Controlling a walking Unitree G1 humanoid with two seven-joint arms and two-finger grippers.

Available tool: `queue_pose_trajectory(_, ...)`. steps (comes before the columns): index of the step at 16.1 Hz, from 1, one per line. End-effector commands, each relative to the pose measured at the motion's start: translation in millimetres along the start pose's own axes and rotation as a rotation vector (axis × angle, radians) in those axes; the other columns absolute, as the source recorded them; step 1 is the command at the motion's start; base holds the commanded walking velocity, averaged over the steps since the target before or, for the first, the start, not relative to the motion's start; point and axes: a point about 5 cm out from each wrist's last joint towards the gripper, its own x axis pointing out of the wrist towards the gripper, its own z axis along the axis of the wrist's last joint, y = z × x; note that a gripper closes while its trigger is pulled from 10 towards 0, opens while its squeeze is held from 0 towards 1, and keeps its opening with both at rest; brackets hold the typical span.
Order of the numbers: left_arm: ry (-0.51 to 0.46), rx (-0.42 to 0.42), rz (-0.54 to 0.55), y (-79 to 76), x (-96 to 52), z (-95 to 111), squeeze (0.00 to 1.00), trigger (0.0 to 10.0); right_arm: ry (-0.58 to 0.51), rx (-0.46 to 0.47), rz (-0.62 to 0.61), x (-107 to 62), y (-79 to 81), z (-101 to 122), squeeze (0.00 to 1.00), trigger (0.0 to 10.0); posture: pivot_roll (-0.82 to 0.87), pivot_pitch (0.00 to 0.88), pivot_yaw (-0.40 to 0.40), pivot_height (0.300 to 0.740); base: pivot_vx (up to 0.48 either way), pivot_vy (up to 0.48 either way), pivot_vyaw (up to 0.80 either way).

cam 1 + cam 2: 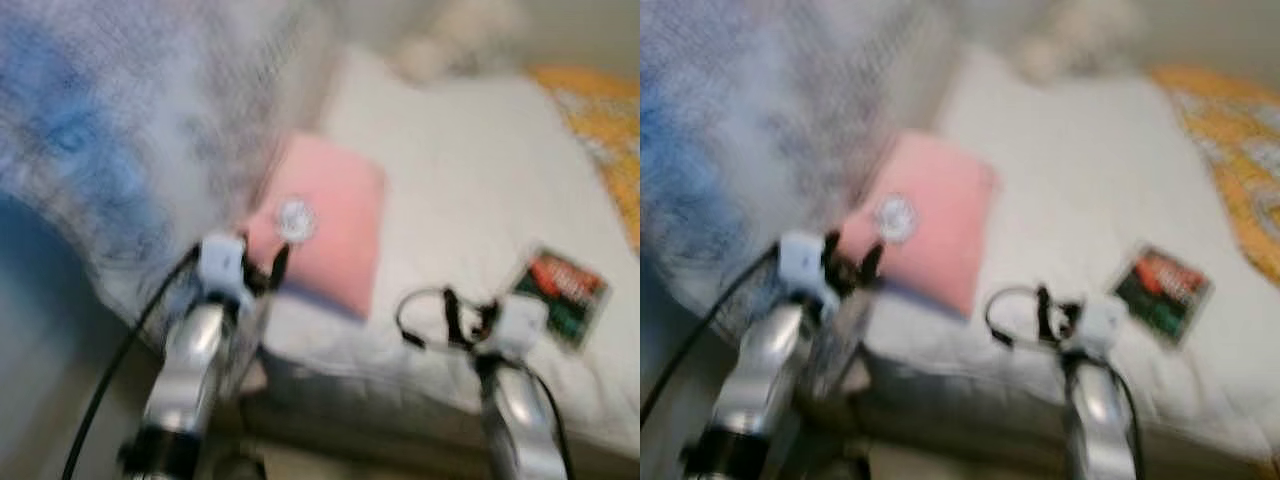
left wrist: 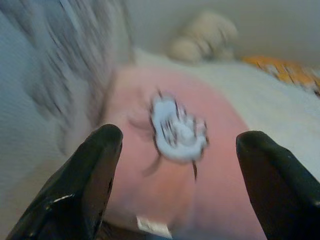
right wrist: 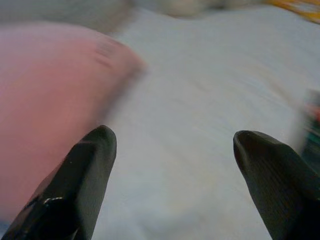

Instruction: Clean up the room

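- Left tool (image 2: 177, 145), fingers spread, faces a pink pillow (image 1: 325, 225) on the white bed (image 1: 470, 170).
- Right tool (image 3: 175, 150), also spread, hovers at the bed's 6 o'clock edge.
- A dark packet (image 1: 560, 290) lies at 4 o'clock.

You won't find any text you can read here; motion blur smears everything. The red-and-green packet (image 1: 561, 294) on the white bed (image 1: 470, 180) and the pink pillow's (image 1: 325, 225) white emblem (image 2: 176, 130) possibly carry print, all illegible.

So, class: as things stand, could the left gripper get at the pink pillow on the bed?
Probably yes. The left gripper is open and pointed straight at the pink pillow, with nothing between them; blur hides the exact gap.
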Motion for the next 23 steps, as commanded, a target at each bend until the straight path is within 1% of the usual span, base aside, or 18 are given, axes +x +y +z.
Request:
queue_pose_trajectory(1, 0.017, 0.006, -0.034, -8.5, 3.8, -0.9, 0.00, 10.0, 0.007, 0.000, 0.001, -0.9, -0.2, -0.6, 0.00, 10.0, 0.10, 0.000, -0.030, 0.740, 0.300, -0.371, 0.00)
queue_pose_trajectory(4, 0.026, -0.016, -0.016, -8.0, 4.5, -4.8, 0.00, 10.0, 0.001, -0.021, -0.022, 2.7, 0.6, 0.7, 0.00, 10.0, 0.09, 0.000, -0.024, 0.740, 0.301, -0.370, 0.00)
queue_pose_trajectory(7, 0.009, -0.023, -0.033, -12.2, 15.0, -0.6, 0.00, 10.0, -0.011, -0.054, -0.009, 10.2, 7.4, 6.9, 0.00, 10.0, 0.08, 0.000, -0.018, 0.740, 0.303, -0.369, 0.00)
queue_pose_trajectory(8, 0.001, -0.026, -0.034, -12.1, 16.1, 0.3, 0.00, 10.0, -0.015, -0.056, -0.011, 11.3, 7.6, 7.9, 0.00, 10.0, 0.08, 0.000, -0.016, 0.740, 0.304, -0.371, 0.00)
queue_pose_trajectory(9, -0.005, -0.034, -0.029, -11.1, 14.2, -0.4, 0.00, 10.0, -0.024, -0.050, -0.029, 10.9, 4.8, 9.1, 0.00, 10.0, 0.08, 0.000, -0.019, 0.740, 0.307, -0.368, 0.00)
queue_pose_trajectory(10, -0.010, -0.034, -0.015, -9.1, 9.7, -2.3, 0.00, 10.0, -0.034, -0.069, -0.065, 7.4, -0.8, 9.7, 0.00, 10.0, 0.08, 0.000, -0.027, 0.740, 0.304, -0.368, 0.00)
queue_pose_trajectory(11, -0.014, -0.036, -0.006, -7.6, 3.1, -4.4, 0.00, 10.0, -0.032, -0.182, -0.112, -0.9, -9.4, 7.4, 0.00, 10.0, 0.08, 0.000, -0.033, 0.740, 0.307, -0.364, 0.00)
queue_pose_trajectory(12, -0.024, -0.042, -0.012, -8.4, -0.9, -4.4, 0.00, 10.0, -0.015, -0.252, -0.118, -7.5, -13.0, 2.8, 0.00, 10.0, 0.08, 0.000, -0.033, 0.740, 0.315, -0.360, 0.00)
queue_pose_trajectory(13, -0.027, -0.031, -0.019, -9.8, -1.5, -4.3, 0.00, 10.0, 0.013, -0.294, -0.110, -11.9, -14.1, -3.5, 0.00, 10.0, 0.09, 0.000, -0.041, 0.740, 0.322, -0.352, 0.00)
queue_pose_trajectory(14, -0.034, -0.025, -0.037, -13.0, -0.5, -3.1, 0.00, 10.0, 0.041, -0.295, -0.109, -13.8, -15.1, -8.5, 0.00, 10.0, 0.09, 0.000, -0.042, 0.740, 0.322, -0.352, 0.00)
queue_pose_trajectory(16, -0.047, -0.009, -0.067, -18.0, 0.6, -0.8, 0.00, 10.0, 0.044, -0.284, -0.115, -13.0, -14.4, -9.7, 0.00, 10.0, 0.09, 0.000, -0.039, 0.740, 0.319, -0.356, 0.00)
queue_pose_trajectory(17, -0.045, -0.009, -0.112, -23.5, -0.1, -0.5, 0.00, 10.0, 0.026, -0.281, -0.097, -11.1, -9.5, -6.5, 0.00, 10.0, 0.09, 0.000, -0.034, 0.740, 0.319, -0.356, 0.00)
queue_pose_trajectory(18, -0.032, -0.004, -0.132, -25.6, 0.3, -2.4, 0.00, 10.0, 0.026, -0.284, -0.085, -11.0, -7.5, -6.6, 0.00, 10.0, 0.08, 0.000, -0.034, 0.740, 0.322, -0.349, 0.00)
queue_pose_trajectory(19, -0.014, 0.018, -0.135, -25.7, 1.8, -5.1, 0.00, 10.0, 0.029, -0.284, -0.083, -11.4, -6.8, -7.2, 0.00, 10.0, 0.08, 0.000, -0.036, 0.740, 0.420, 0.000, -0.80)
queue_pose_trajectory(20, 0.058, 0.077, -0.104, -19.2, 13.0, -16.0, 0.00, 10.0, 0.041, -0.275, -0.082, -12.0, -6.2, -10.4, 0.00, 10.0, 0.08, 0.000, -0.041, 0.740, 0.000, 0.000, -0.80)
queue_pose_trajectory(21, 0.122, 0.076, -0.033, -8.0, 23.5, -23.8, 0.00, 10.0, 0.049, -0.266, -0.079, -12.8, -5.6, -13.2, 0.00, 10.0, 0.06, 0.000, -0.042, 0.740, 0.000, 0.000, -0.80)
queue_pose_trajectory(22, 0.165, 0.138, 0.016, 2.4, 36.0, -26.4, 0.00, 10.0, 0.051, -0.257, -0.049, -13.9, -1.4, -14.4, 0.00, 10.0, 0.05, 0.000, -0.048, 0.740, 0.000, 0.000, -0.80)
queue_pose_trajectory(23, 0.199, 0.124, 0.042, 5.9, 41.5, -28.0, 0.00, 10.0, 0.055, -0.254, -0.033, -13.5, 1.2, -15.4, 0.00, 10.0, 0.04, 0.000, -0.053, 0.740, 0.000, 0.000, -0.80)
